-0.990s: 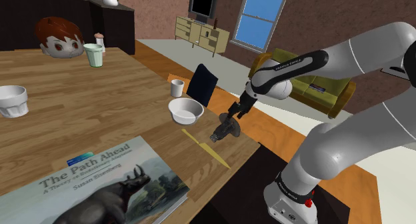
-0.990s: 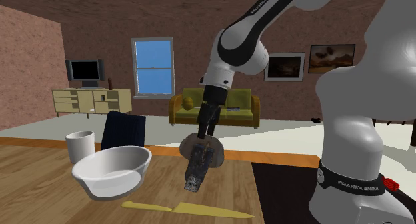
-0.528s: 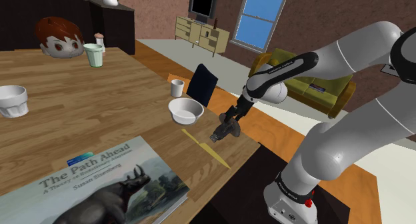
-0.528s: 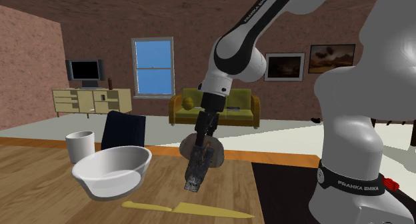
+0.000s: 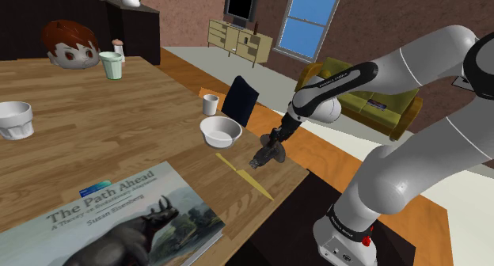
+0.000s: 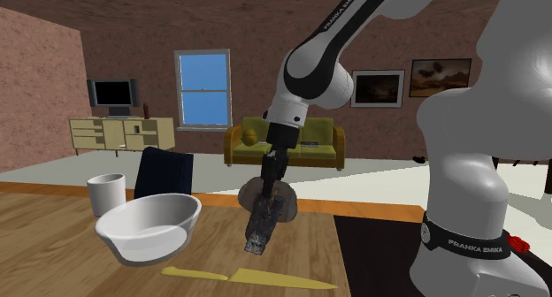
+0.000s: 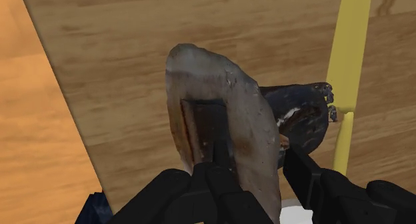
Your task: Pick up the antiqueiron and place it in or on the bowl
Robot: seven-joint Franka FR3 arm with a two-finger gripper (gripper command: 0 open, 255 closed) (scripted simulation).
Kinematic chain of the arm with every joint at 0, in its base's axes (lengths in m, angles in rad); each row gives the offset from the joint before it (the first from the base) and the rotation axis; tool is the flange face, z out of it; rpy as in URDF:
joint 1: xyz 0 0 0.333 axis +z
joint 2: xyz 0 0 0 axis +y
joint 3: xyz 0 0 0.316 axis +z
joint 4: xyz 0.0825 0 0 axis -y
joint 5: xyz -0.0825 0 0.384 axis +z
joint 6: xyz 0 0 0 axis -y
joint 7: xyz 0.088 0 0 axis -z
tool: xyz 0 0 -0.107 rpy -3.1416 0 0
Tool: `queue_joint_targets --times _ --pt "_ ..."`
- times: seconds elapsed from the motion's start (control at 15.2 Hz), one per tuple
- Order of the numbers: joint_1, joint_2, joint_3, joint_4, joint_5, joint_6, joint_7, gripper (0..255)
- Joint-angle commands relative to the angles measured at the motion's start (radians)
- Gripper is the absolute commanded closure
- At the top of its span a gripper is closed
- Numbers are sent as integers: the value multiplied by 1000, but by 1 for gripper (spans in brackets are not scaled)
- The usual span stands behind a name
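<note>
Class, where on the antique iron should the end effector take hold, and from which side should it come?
Take the antique iron across its thin grey plate, at the broad end, coming in along the plate. Its flat faces should suit a pinch; the dark handle is lumpy. The end effector clasps it that way.

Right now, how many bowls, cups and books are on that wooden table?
Bowls: 2, central bowl and left bowl
Cups: 2, white cup and pale green cup
Books: 1, book
Total: 5
</note>
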Motion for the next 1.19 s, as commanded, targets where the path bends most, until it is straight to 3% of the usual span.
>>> queue_joint_targets --times 0.0,0.33,1.12 --pt "0 0 0 0 0 0 0 255" --pt "0 0 0 0 0 0 0 255" --pt "-79 -157 71 60 -95 -213 107 255"
